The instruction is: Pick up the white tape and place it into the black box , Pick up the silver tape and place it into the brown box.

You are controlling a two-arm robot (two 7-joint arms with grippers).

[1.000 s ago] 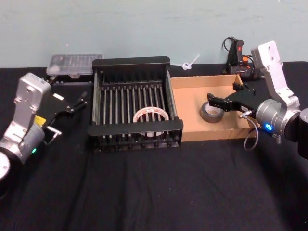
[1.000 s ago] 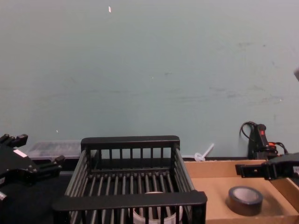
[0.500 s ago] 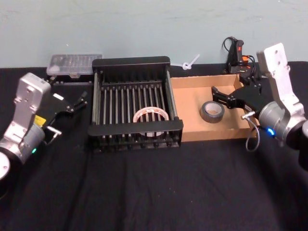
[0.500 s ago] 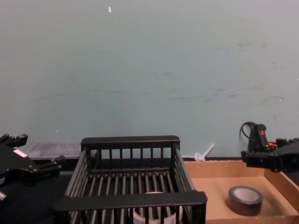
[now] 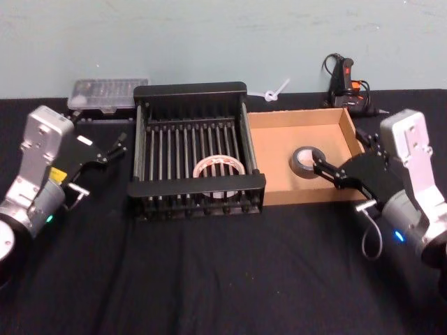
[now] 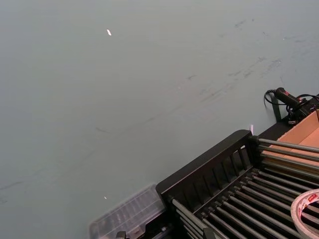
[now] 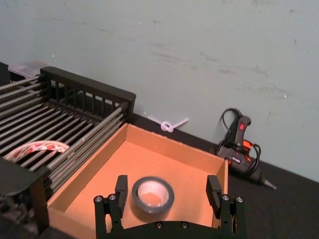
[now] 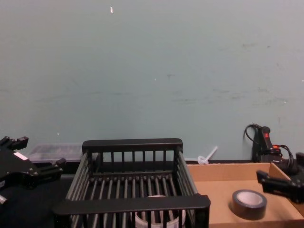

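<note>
The white tape (image 5: 218,167) lies flat on the slatted floor of the black box (image 5: 199,89), also seen as white tape (image 6: 306,209) and white tape (image 8: 159,216). The silver tape (image 5: 306,160) lies flat in the brown box (image 5: 279,139). My right gripper (image 5: 342,155) is open over the box's front right corner, just right of the roll and apart from it. From the wrist, the silver tape (image 7: 152,194) sits a little beyond the open right gripper (image 7: 167,188). My left gripper (image 5: 115,146) is open and empty, left of the black box.
A clear plastic case (image 5: 108,93) sits behind the black box at the back left. A black and red glue gun (image 5: 346,80) with its cable lies behind the brown box. A white zip tie (image 5: 274,91) rests by the wall. Black cloth covers the table's front.
My right gripper has drawn back from above the brown box toward the front right and risen a little. The silver tape stays in the box. The left arm has not moved.
</note>
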